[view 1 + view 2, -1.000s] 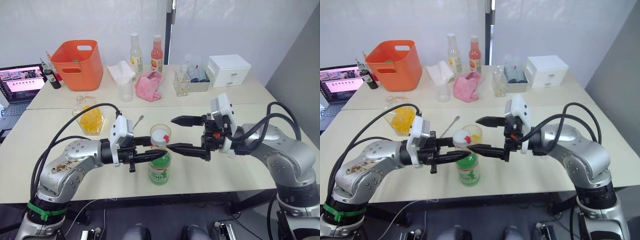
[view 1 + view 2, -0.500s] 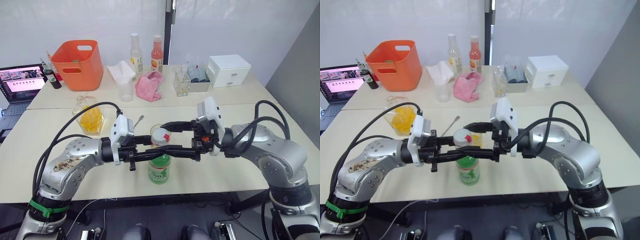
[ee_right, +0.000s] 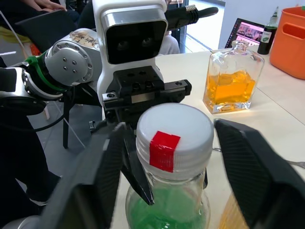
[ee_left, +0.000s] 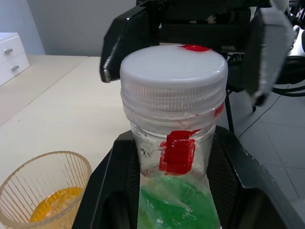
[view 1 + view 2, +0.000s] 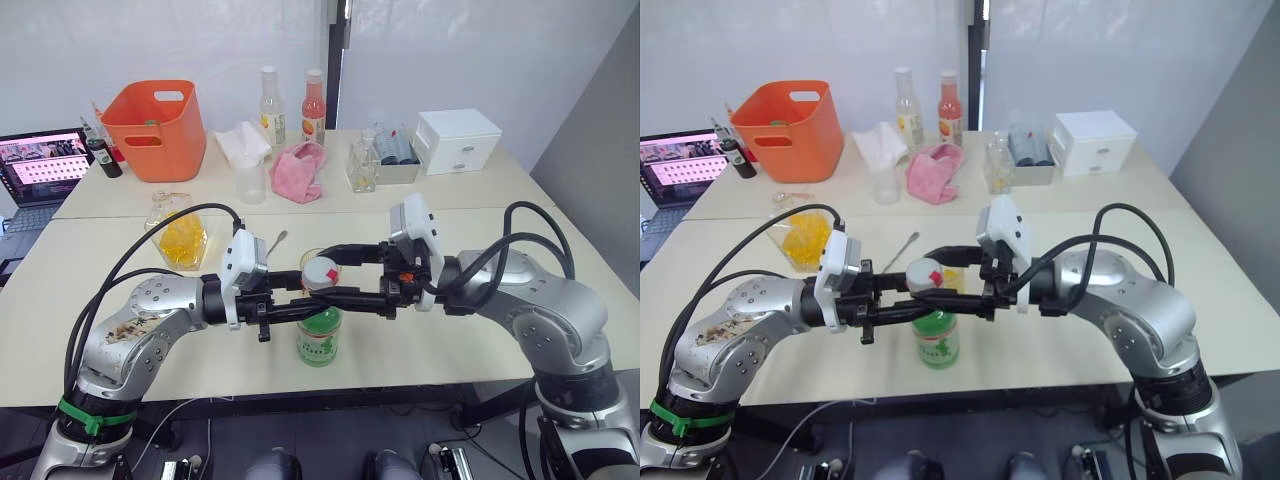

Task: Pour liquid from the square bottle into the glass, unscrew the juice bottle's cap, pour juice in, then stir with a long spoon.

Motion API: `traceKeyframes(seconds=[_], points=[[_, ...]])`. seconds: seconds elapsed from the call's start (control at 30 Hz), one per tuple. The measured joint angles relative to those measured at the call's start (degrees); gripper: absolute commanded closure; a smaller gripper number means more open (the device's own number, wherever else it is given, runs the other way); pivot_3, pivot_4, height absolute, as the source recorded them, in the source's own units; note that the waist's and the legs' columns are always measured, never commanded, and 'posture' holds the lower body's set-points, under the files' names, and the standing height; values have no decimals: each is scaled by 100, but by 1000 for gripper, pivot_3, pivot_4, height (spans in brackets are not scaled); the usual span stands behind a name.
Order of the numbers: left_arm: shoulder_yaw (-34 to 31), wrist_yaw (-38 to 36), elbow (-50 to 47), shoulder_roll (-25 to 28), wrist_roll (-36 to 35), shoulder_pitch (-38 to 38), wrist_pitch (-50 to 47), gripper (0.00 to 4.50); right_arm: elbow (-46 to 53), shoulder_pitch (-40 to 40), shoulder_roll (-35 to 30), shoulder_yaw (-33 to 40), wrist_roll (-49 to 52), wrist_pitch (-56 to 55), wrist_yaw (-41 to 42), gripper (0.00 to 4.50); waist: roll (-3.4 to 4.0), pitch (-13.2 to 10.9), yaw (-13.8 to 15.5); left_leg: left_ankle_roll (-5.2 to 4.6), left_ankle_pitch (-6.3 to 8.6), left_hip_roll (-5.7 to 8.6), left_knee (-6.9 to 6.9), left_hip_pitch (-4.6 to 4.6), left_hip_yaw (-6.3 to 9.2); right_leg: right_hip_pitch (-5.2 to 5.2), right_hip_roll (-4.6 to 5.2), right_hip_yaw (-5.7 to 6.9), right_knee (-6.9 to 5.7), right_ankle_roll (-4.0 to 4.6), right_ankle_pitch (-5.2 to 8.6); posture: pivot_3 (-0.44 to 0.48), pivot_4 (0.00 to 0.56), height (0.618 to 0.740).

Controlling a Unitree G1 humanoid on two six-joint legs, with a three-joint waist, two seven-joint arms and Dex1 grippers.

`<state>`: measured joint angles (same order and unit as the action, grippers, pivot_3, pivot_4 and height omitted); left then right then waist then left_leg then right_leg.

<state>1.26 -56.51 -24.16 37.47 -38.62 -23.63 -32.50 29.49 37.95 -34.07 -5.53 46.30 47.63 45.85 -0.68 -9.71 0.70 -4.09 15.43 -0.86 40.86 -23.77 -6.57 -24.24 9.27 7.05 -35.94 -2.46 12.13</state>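
Observation:
The juice bottle [image 5: 319, 338], clear with a green label, stands near the table's front edge. My left gripper [image 5: 308, 309] is shut on its neck, just under the cap, and both fingers [image 4: 119, 183] press the plastic. The white cap [image 3: 174, 137] with red tape sits on the bottle. My right gripper [image 5: 326, 272] is open, one finger on each side of the cap with a gap on both sides. Just behind the bottle stands the glass [image 4: 45, 191], holding some orange-yellow liquid. The square bottle [image 5: 180, 236] is at the left. The long spoon [image 5: 275, 243] lies flat between them.
Along the back of the table are an orange basket [image 5: 155, 125], a laptop [image 5: 40, 165], two tall slim bottles [image 5: 270, 100], a pink cloth [image 5: 300, 168], a measuring cup [image 5: 250, 178], a small clear bottle [image 5: 362, 165] and a white drawer box [image 5: 457, 140].
My right gripper has moved left from beside the bottle, and its open fingers now straddle the cap. The left gripper has kept its hold on the bottle.

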Motion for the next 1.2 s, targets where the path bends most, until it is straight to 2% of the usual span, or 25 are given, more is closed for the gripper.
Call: traceKeyframes(seconds=[0.37,0.47,0.67,0.97,1.03,1.2], points=[[0,0,-1,0,0,0,-2,3046,15,163,59,6,104,69,-96,90,0,0,0,0,0,0,0,0,0,0,0,0,0,0,0,0,150,713],[0,2,-4,0,1,0,-2,3046,15,163,59,6,116,81,-100,901,0,0,-1,0,0,0,0,0,0,0,0,0,0,0,0,0,150,713],[4,-11,-25,1,3,1,-9,3046,-12,168,57,19,101,90,-145,2832,0,0,0,0,0,0,0,0,0,0,0,0,0,0,0,0,150,713],[4,-21,-25,3,25,1,-4,3046,-101,220,42,-5,74,62,-17,2852,0,0,-3,0,0,0,0,0,0,0,0,0,0,0,0,0,150,713],[7,-41,-33,6,27,1,-1,3046,-289,311,12,-47,9,-38,292,2852,0,0,-5,0,0,0,0,0,0,0,-1,0,1,0,0,0,150,713],[35,-234,-68,111,38,-1,78,3046,-1560,779,61,-438,-394,-1034,2070,2852,0,0,-20,-2,1,0,-1,0,-1,0,-4,0,2,0,0,0,150,713]])
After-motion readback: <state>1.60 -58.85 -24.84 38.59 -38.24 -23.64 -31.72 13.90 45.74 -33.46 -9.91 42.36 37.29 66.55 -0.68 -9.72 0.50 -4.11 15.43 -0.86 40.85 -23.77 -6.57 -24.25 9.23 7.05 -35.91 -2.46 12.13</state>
